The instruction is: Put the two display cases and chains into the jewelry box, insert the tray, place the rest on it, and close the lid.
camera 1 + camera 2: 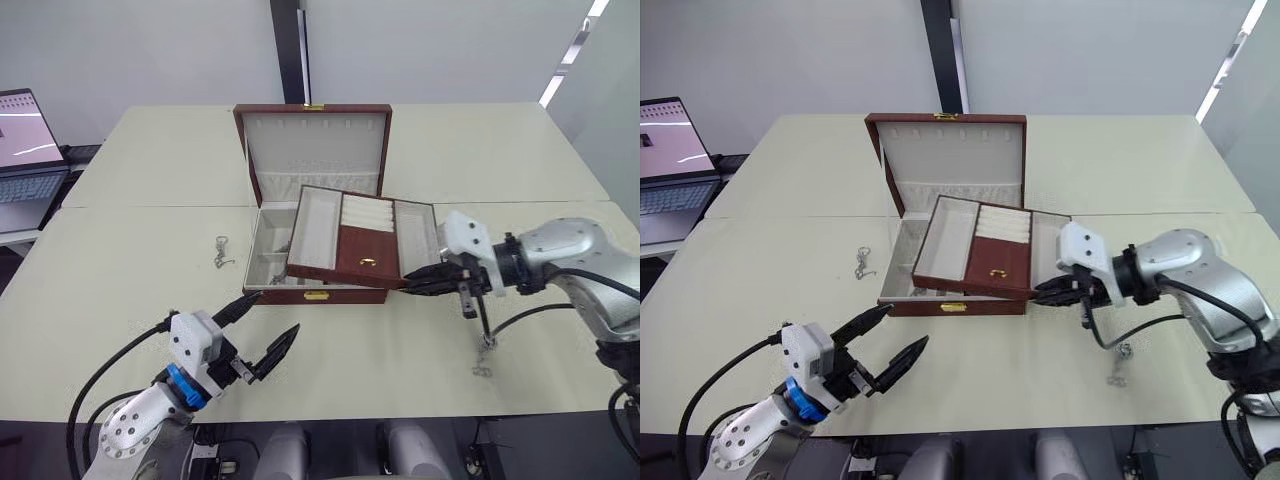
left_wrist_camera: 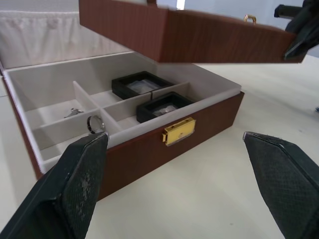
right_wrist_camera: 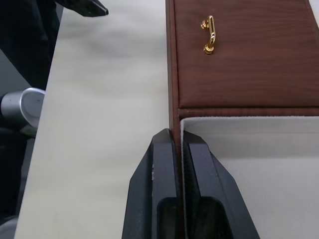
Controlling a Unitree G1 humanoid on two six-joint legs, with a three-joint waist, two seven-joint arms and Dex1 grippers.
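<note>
1. The jewelry box (image 1: 300,262) stood open on the pale table (image 1: 120,290), and its lid (image 1: 313,140) was raised upright at the back, with the cream lining facing forward.
2. The right gripper (image 1: 432,280) was pinched shut on the front wall of the tray (image 1: 362,238) near its right corner — one finger outside the wall and one inside the cream section, as the right wrist view showed.
3. The tray was held tilted above the box, over its right part, and did not sit in it; the brown flap (image 3: 244,50) with the gold tab (image 3: 209,35) was in its middle section.
4. Inside the box, the two display cases (image 2: 142,84) lay in neighbouring compartments on the right side, one behind the other.
5. Two rings lay in the left compartments of the box.
6. The left gripper (image 1: 266,328) was spread wide and held nothing — it hovered over the table in front of the box.
7. A chain (image 1: 222,250) lay on the table just left of the box, and one more (image 1: 484,356) lay on the table below the right arm.
8. A laptop (image 1: 25,160) stood open at the far left.
</note>
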